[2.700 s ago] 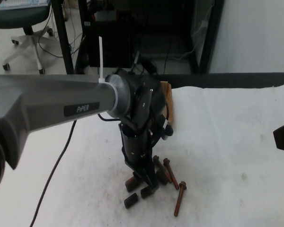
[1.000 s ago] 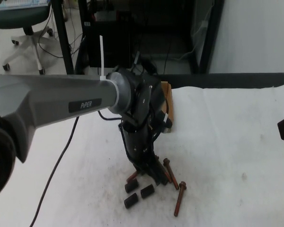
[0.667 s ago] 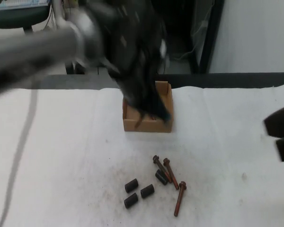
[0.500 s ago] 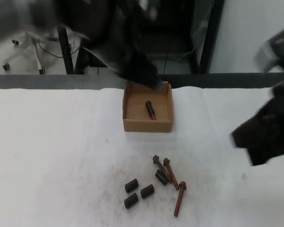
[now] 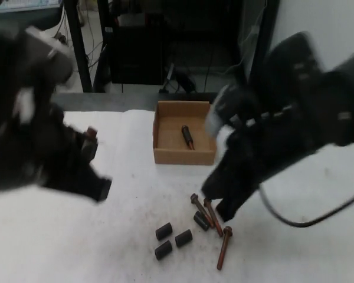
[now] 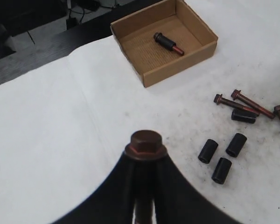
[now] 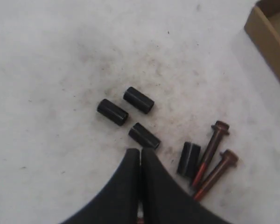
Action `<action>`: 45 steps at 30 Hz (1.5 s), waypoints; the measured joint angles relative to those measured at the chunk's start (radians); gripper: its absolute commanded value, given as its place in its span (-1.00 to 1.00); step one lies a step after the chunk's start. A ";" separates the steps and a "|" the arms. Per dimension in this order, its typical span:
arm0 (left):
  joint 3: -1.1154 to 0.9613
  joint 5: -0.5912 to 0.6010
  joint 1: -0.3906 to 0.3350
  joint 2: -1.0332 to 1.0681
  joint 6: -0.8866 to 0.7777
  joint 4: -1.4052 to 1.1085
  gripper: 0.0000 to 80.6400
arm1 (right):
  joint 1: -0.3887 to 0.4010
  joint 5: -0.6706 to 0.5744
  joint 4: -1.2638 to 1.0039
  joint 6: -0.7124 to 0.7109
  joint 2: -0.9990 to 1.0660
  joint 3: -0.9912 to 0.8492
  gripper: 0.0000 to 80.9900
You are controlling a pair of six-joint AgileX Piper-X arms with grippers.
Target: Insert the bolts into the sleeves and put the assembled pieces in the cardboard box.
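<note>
your left hand (image 6: 146, 157) is clamped on a rust-brown hex-head metal bolt (image 6: 146, 141). The head pokes out past the fingertips and the shank is hidden between them. It hangs over the left part of the white cloth-covered surface (image 6: 37, 121), well apart from the loose parts

your right hand (image 7: 141, 154) has its fingers pressed together with nothing seen in them. It sits over the pile near the middle of the near edge: four short black cylindrical sleeves (image 7: 138, 100) on their sides, with three loose rusty bolts (image 5: 223, 247) beside them

the open brown cardboard box (image 6: 182, 63) is by the middle of the far edge, with one bolt-in-sleeve piece (image 6: 168, 43) inside

my read: next is a sleeve pickup for the held bolt. Risks:
- the right hand has to open first; if it comes down shut it just shoves the sleeves around
- the sleeves are round and lying down, so an off-centre pinch rolls or squirts one away
- the fourth sleeve (image 7: 189, 159) lies just beside two bolts (image 7: 210, 151), so you may pinch a bolt with it. Take one of the three that lie apart
- can't tell how much shank the left hand has; with a shallow grip the bolt tilts on contact and jams at the sleeve mouth
- both arms will work in one small spot, so mind a wrist clash
</note>
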 measured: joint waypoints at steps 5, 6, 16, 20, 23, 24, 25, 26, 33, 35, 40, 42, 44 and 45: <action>0.077 0.000 0.000 -0.077 0.000 -0.016 -1.00 | 0.088 0.247 -0.011 -0.270 0.135 -0.101 -0.98; 0.085 0.000 0.000 -0.083 0.000 -0.014 -1.00 | 0.099 0.264 -0.014 -0.296 0.161 -0.121 -0.98; 0.086 0.000 0.000 -0.083 0.016 0.010 -1.00 | 0.129 0.362 -0.134 -0.355 0.326 -0.171 -0.98; 0.088 0.000 0.000 -0.083 0.016 0.024 -1.00 | 0.118 0.438 -0.081 -0.139 0.333 -0.171 -0.98; 0.090 0.000 0.000 -0.083 0.019 0.027 -1.00 | 0.112 0.447 -0.028 -0.055 0.333 -0.171 -0.98; 0.092 0.000 0.000 -0.083 0.020 0.029 -1.00 | 0.111 0.447 -0.010 -0.055 0.333 -0.171 -0.98; 0.091 0.000 0.000 -0.083 0.024 0.029 -1.00 | 0.111 0.447 0.012 -0.037 0.333 -0.171 -0.98; 0.091 0.000 0.000 -0.083 0.023 0.029 -1.00 | 0.111 0.449 0.015 -0.022 0.333 -0.171 -0.98; 0.091 0.000 0.000 -0.083 0.023 0.029 -1.00 | 0.111 0.408 0.132 0.050 0.333 -0.171 -0.57; 0.091 0.000 0.000 -0.083 0.023 0.029 -1.00 | 0.111 0.390 0.138 0.058 0.333 -0.171 -0.38; 0.091 0.000 0.000 -0.083 0.023 0.029 -1.00 | 0.108 0.379 0.094 0.069 0.333 -0.171 -0.27; 0.091 0.000 0.000 -0.083 0.023 0.029 -1.00 | 0.098 0.379 0.057 0.069 0.345 -0.171 -0.27; 0.091 0.000 0.000 -0.083 0.023 0.029 -1.00 | 0.088 0.374 0.045 0.069 0.378 -0.171 -0.27; 0.091 0.000 0.000 -0.083 0.023 0.029 -1.00 | 0.086 0.370 0.046 0.069 0.389 -0.171 -0.27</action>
